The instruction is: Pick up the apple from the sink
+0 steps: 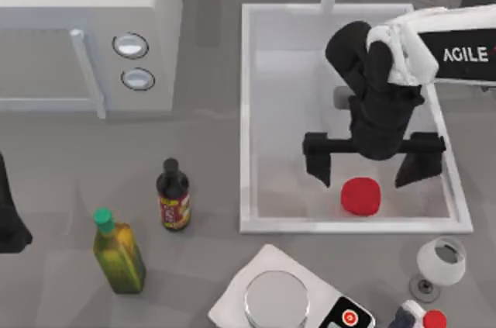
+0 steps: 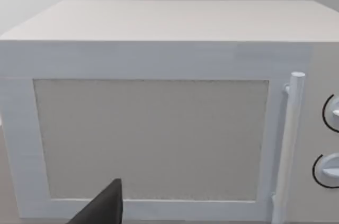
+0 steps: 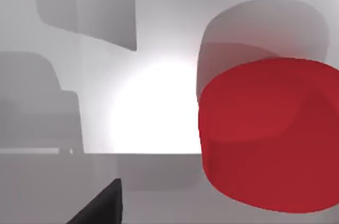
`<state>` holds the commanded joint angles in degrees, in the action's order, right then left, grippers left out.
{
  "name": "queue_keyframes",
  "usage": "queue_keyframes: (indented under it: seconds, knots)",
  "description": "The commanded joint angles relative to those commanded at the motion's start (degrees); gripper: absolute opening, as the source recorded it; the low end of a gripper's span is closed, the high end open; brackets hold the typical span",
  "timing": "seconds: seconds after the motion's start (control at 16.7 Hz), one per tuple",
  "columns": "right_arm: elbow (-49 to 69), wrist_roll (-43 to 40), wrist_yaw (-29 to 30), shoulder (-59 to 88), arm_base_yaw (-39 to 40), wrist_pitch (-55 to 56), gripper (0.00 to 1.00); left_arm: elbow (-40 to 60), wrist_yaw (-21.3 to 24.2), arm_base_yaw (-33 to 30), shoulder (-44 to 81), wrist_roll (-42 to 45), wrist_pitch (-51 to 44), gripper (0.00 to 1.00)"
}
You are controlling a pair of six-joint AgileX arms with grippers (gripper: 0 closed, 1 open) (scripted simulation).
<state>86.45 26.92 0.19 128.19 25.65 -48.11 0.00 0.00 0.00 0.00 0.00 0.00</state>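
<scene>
The apple (image 1: 361, 195) lies at the lower middle of the sink (image 1: 246, 111). The right gripper (image 1: 374, 168), fingers spread, hangs just above it. Smooth, firm and likely slippery, it wants gripping across its widest middle.

Red apple (image 1: 361, 195) on sink (image 1: 246, 119) floor

The right arm is reaching in from the right edge of the scene, its white forearm running leftward and its black wrist bending down. The right gripper (image 1: 374, 165) is pointing downward with its two black fingers (image 1: 317, 161) spread wide apart. The left arm (image 1: 9, 219) is sitting parked at the far left edge.
</scene>
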Motion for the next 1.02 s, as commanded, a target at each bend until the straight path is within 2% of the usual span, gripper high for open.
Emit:
queue_keyframes:
  seconds: [0.3, 0.66, 1.02]
  knots:
    - [-5.1, 0.2, 0.1, 7.9, 0.2, 13.3, 1.0, 0.0, 0.0, 0.0, 0.0, 0.0, 0.0, 1.0]
    - [-5.9, 0.2, 0.1, 9.2, 0.2, 15.0, 1.0, 0.0, 0.0, 0.0, 0.0, 0.0, 0.0, 1.0]
    - [-5.9, 0.2, 0.1, 9.2, 0.2, 15.0, 0.55, 0.0, 0.0, 0.0, 0.0, 0.0, 0.0, 1.0]
